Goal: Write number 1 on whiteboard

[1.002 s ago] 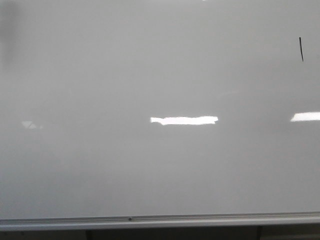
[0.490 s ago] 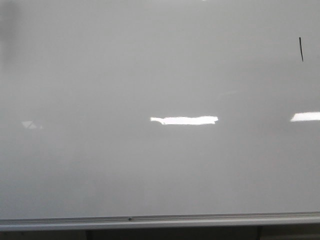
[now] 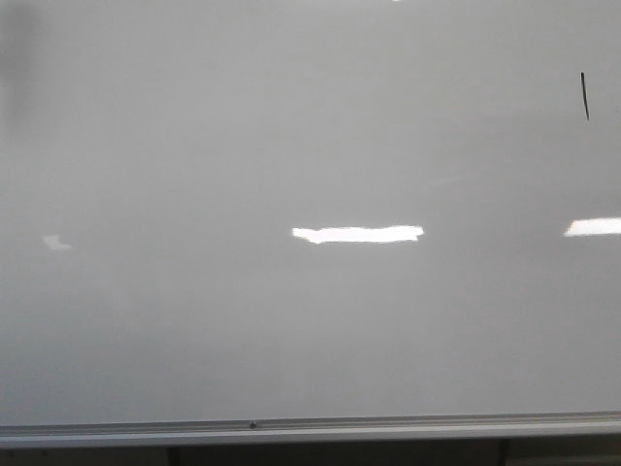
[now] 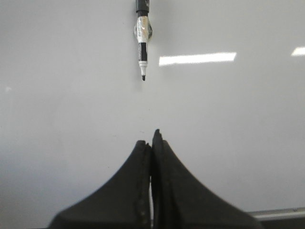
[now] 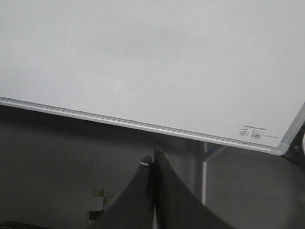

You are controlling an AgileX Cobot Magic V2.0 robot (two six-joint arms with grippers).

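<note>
The whiteboard [image 3: 291,146] fills the front view, glossy pale grey, with a silver bottom rail [image 3: 291,425]. The number 1 [image 3: 584,95] is a short black near-vertical stroke at the board's upper right. Neither gripper shows in the front view. In the left wrist view my left gripper [image 4: 152,138] is shut and empty, facing the board [image 4: 71,95]. A black-and-white marker [image 4: 142,43] hangs tip-down on the board, well apart from the gripper. My right gripper [image 5: 153,157] is shut and empty, below the board's lower edge [image 5: 143,57].
Bright light reflections [image 3: 357,234] lie across the board. The right wrist view shows the board's lower right corner with a small label [image 5: 255,132], a white stand leg [image 5: 205,176] and a dark floor below the rail.
A faint reflection at the board's left changed shape slightly. The stroke and the board have not changed.
</note>
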